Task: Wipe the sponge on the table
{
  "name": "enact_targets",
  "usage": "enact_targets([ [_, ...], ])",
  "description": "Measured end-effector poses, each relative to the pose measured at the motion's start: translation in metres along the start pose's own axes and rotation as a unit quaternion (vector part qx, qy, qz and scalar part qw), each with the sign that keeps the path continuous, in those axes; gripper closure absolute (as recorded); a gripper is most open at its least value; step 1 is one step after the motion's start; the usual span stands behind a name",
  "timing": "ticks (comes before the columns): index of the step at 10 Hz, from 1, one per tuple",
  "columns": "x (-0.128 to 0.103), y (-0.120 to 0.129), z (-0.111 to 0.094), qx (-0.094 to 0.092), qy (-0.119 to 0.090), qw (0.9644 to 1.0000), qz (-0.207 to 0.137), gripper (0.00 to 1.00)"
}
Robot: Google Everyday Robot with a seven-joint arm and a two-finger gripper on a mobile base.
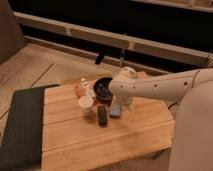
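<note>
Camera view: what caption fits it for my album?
The robot's gripper hangs over the blue sponge on the wooden table, beside a black bowl.

One view only, taken from high up. Looks down at a slant across the wooden table (125, 142), toward the floorboards (35, 70) and the dark wall ledge (150, 45) beyond. Stands at middling range: takes in nearly the whole tabletop, cut only along the lower edge. Catches the white arm (160, 87) stretched in from the right, with the pale bulk of the robot (192, 135) very close in the lower right corner. Places the gripper (121, 101) near mid-frame, at the arm's end, above the cluster of things (86, 103) toward the table's far side
</note>
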Motion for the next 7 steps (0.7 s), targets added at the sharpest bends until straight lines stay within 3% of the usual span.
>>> enact_targets([
  [2, -0.010, -0.002, -0.003, -0.023, -0.013, 0.9995, 0.014, 0.35],
  [4, -0.008, 0.003, -0.003, -0.025, -0.013, 0.9995, 0.011, 0.35],
  [7, -0.002, -0.009, 0.016, -0.010, 0.005, 0.9996, 0.026, 0.35],
])
